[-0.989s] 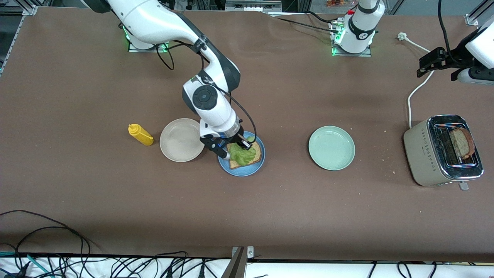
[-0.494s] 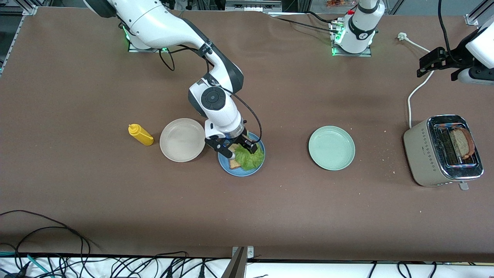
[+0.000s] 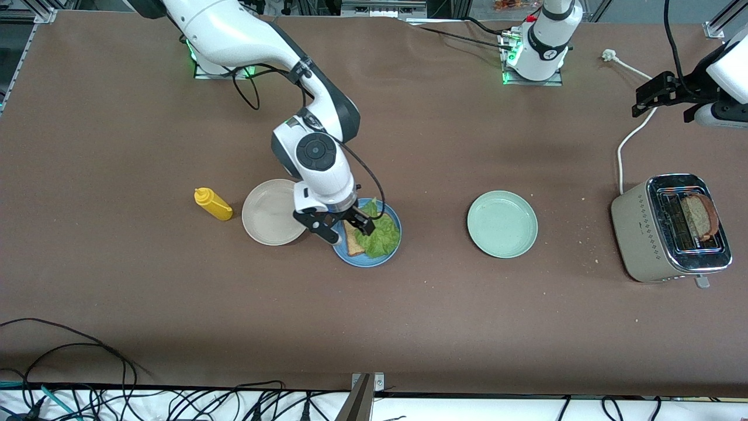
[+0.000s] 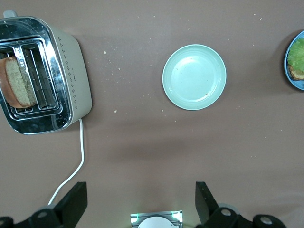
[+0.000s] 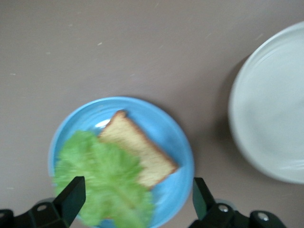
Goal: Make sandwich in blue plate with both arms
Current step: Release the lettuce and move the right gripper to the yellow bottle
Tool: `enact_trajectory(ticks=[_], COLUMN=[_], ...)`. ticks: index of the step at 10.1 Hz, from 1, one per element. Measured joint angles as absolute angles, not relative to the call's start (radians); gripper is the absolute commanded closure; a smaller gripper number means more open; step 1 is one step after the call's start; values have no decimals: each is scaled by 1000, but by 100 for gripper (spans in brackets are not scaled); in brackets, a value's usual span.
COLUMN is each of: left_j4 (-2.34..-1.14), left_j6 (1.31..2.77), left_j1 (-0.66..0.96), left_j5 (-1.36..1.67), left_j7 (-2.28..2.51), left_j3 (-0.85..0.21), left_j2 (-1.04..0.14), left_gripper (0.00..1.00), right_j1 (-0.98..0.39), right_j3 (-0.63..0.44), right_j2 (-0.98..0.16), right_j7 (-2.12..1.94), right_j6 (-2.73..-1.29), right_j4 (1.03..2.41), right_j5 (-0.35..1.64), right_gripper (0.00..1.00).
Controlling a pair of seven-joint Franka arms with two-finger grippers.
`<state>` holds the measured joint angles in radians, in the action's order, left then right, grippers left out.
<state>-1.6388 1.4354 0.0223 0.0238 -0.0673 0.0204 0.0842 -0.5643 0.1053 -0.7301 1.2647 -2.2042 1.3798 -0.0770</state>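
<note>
1 bread slice (image 3: pixel 352 241) and lettuce (image 3: pixel 380 231) lie in the blue plate (image 3: pixel 367 259); the right gripper (image 3: pixel 342 227) hovers above, jaws spread, empty. Left wrist view: left gripper (image 4: pixel 141 205) waits wide open, empty, above the table; second slice (image 4: pixel 15 81) sits in the toaster (image 4: pixel 71 80). Right wrist view: lettuce partly covers the bread. The top slice remains to be added.

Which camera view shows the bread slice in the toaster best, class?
The left wrist view: the bread slice stands upright in a slot of the toaster, its face and crust plain. The front view shows the same slice smaller, at the left arm's end of the table. The right wrist view does not show it.
</note>
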Motion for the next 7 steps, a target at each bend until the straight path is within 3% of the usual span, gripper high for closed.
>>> enact_trajectory(ticks=[7], left_j4=[-1639], left_j6=[1435], left_j1=[22], left_j5=[24], left_j7=[-67], left_j3=[24], left_j2=[84], left_gripper=[0], right_j1=[-551], right_j3=[-142], right_j2=[-518], right_j7=[417], right_j6=[-1596], right_j4=[1386], right_j5=[-75], right_gripper=[0])
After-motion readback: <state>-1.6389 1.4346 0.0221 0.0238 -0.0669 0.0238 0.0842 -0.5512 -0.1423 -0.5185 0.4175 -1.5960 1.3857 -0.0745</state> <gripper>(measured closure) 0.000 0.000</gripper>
